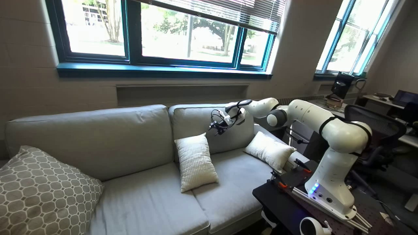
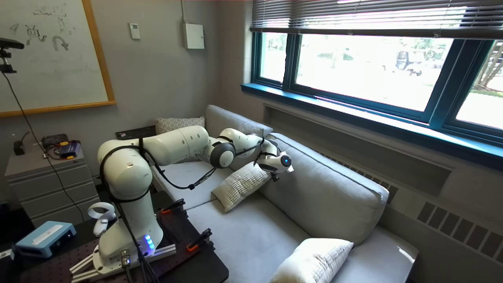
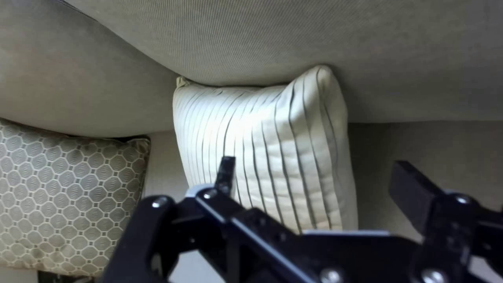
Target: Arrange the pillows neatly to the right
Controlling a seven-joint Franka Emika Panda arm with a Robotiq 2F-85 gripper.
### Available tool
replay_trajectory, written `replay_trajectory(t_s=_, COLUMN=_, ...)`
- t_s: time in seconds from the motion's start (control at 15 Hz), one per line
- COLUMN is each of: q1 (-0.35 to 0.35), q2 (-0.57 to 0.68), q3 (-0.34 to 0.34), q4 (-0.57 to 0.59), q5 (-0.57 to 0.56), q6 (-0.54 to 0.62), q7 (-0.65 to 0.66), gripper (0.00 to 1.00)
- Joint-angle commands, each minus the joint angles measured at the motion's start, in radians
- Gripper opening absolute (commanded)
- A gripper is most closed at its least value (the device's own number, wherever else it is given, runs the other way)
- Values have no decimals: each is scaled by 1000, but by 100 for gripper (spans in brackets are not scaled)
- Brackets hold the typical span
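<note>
A cream pillow leans against the sofa back over the seam between the seat cushions; it also shows as a pleated pillow and fills the middle of the wrist view as a striped pillow. Another cream pillow lies tilted at the armrest end, and this pillow is partly cut off by the frame's lower edge. My gripper hangs above the first pillow, near the back cushion. In the wrist view the gripper is open, one finger over the pillow and the other past its edge, holding nothing.
A larger beige lattice pillow sits at the far end of the sofa. The grey back cushion rises close behind the gripper. The arm's black table, with clamps along its edge, stands against the sofa front.
</note>
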Motion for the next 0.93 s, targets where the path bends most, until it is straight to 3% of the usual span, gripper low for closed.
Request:
replay_trajectory(t_s=0.0, q1=31, q2=-11, q3=-43, q4=-48, q5=112, q6=-9, q7=0, gripper=100)
replay_trajectory(t_s=0.33, q1=105, q2=-29, q3=-142, q4=-170, q5=199, q6=-24, q7=0, gripper=100)
replay_trajectory(t_s=0.6, q1=162, q2=-3, q3=-220, q4=-185, q5=205, q6=-110, q7=0, gripper=100)
replay_trajectory(t_s=0.87, q1=179, q2=-1, q3=-232, q4=-168, q5=179, q6=-167, q7=0, gripper=100)
